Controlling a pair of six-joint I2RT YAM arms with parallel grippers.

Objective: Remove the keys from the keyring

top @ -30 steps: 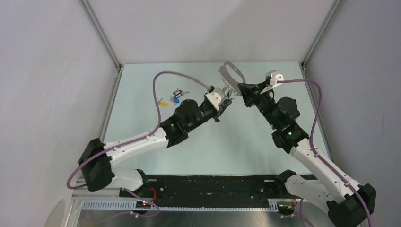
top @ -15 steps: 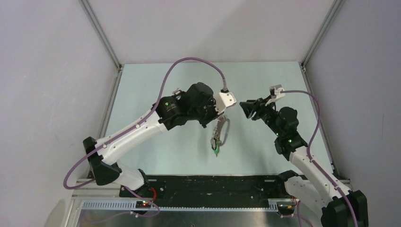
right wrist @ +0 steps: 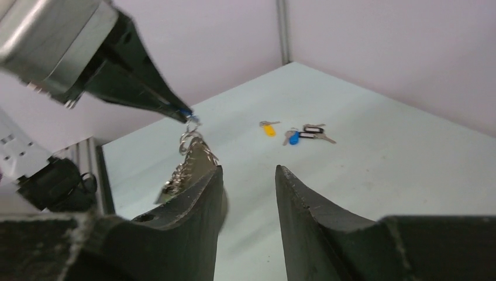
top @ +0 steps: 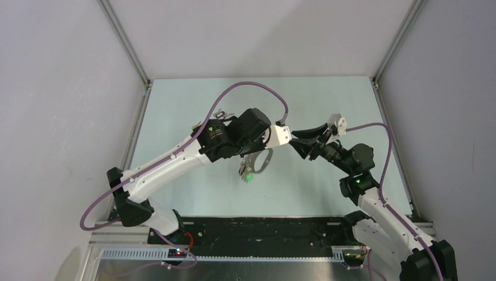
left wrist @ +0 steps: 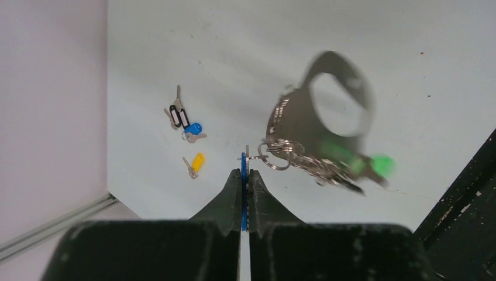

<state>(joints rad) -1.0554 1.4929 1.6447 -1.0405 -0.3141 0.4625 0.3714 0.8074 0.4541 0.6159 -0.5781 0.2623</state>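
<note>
My left gripper (left wrist: pixel 245 171) is shut on the thin blue head of a key (left wrist: pixel 243 161). That key's small ring links to the pale grey keyring (left wrist: pixel 292 120), which hangs off it in the air, blurred. A bunch of silver keys and a green-headed key (left wrist: pixel 380 165) dangle from the keyring. In the top view the keyring (top: pixel 264 160) and the green key (top: pixel 248 175) hang below the left gripper (top: pixel 255 153). My right gripper (right wrist: pixel 248 170) is open and empty. It sits just right of the keyring (right wrist: pixel 196 158), its left finger in front of it.
Four loose keys lie on the table at the far left: a yellow one (left wrist: pixel 198 162), a blue one (left wrist: pixel 193 127) and black-tagged ones (left wrist: pixel 180 115). They also show in the right wrist view (right wrist: pixel 294 137). The black front edge (left wrist: pixel 468 205) and the left wall are well clear of the grippers.
The keyring was high at the back between both grippers. It now hangs from the left gripper, nearer and lower, and has swung left. The right gripper has moved mainly towards the front.
</note>
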